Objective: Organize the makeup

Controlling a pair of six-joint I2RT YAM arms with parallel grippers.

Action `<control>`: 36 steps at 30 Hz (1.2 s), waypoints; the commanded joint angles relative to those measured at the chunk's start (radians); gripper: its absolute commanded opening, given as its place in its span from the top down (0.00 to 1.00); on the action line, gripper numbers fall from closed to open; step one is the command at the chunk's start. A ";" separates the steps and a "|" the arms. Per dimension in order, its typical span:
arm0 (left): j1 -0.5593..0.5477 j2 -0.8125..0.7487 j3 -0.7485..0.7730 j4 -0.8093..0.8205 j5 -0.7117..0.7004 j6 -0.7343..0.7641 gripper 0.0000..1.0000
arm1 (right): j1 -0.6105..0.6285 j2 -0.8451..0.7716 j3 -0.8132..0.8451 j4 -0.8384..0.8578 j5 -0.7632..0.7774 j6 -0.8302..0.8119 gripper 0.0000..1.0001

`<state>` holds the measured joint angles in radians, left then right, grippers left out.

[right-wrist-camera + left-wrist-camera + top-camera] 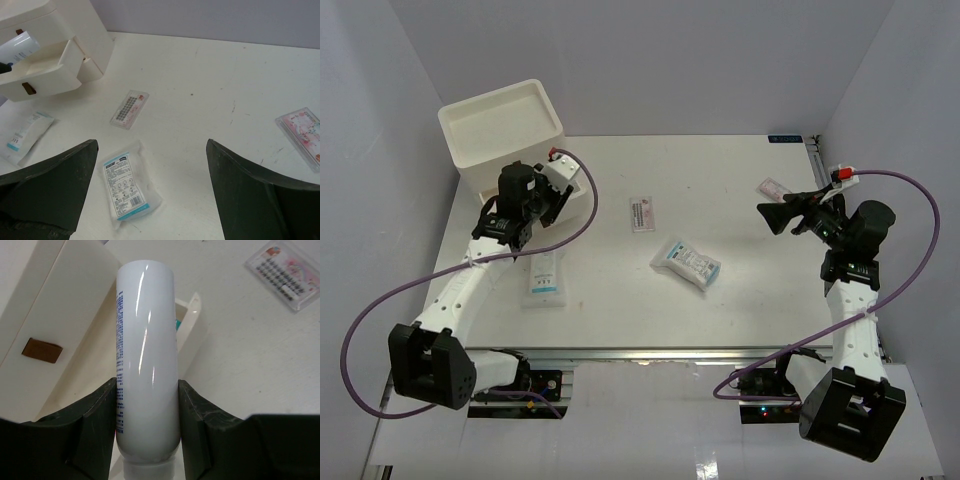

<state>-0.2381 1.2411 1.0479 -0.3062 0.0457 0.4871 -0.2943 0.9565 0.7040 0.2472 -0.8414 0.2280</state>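
My left gripper (147,386) is shut on a white tube (146,330) with blue print and holds it over the open drawer (189,315) of the white drawer box (500,130). In the top view that gripper (550,197) is at the box's front right. The tube also shows in the right wrist view (18,47). My right gripper (776,216) is open and empty above the table's right side. A white-blue sachet (686,262) lies mid-table and shows in the right wrist view (129,188). Another sachet (544,280) lies front left. One pink-white packet (642,213) lies centre, another (775,187) far right.
The drawer box (60,40) stands at the back left corner with its lower drawer (47,70) pulled out. Purple cables loop from both arms. The table's right edge has a metal rail (817,170). Grey walls close in the back and sides.
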 commanded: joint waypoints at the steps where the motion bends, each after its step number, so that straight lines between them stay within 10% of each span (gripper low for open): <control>1: 0.073 0.057 0.035 0.117 0.027 -0.005 0.75 | -0.003 -0.005 -0.005 0.058 -0.019 0.013 0.05; 4: 0.104 0.107 0.072 0.125 0.044 -0.036 0.63 | -0.003 -0.008 -0.006 0.061 -0.023 0.015 0.05; 7: 0.109 0.113 0.071 0.146 0.027 -0.054 0.16 | -0.003 -0.011 -0.008 0.062 -0.028 0.017 0.05; 9: 0.109 0.106 0.060 0.155 0.012 -0.057 0.03 | -0.003 -0.013 -0.009 0.063 -0.031 0.017 0.05; 20: 0.110 0.046 0.097 0.133 0.075 -0.156 0.02 | -0.003 -0.008 -0.013 0.070 -0.042 0.005 0.05; 25: 0.109 -0.009 0.078 0.122 0.270 -0.307 0.13 | -0.005 -0.003 -0.015 0.070 -0.042 -0.002 0.05; 30: 0.107 -0.049 0.018 0.095 0.427 -0.421 0.58 | -0.003 0.000 -0.017 0.070 -0.039 -0.008 0.05; 36: 0.017 -0.006 -0.020 -0.050 0.384 -0.383 0.77 | -0.003 0.008 -0.017 0.069 -0.038 -0.010 0.05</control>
<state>-0.1445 1.2049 1.0574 -0.2259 0.4238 0.1042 -0.2943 0.9575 0.6891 0.2665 -0.8673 0.2276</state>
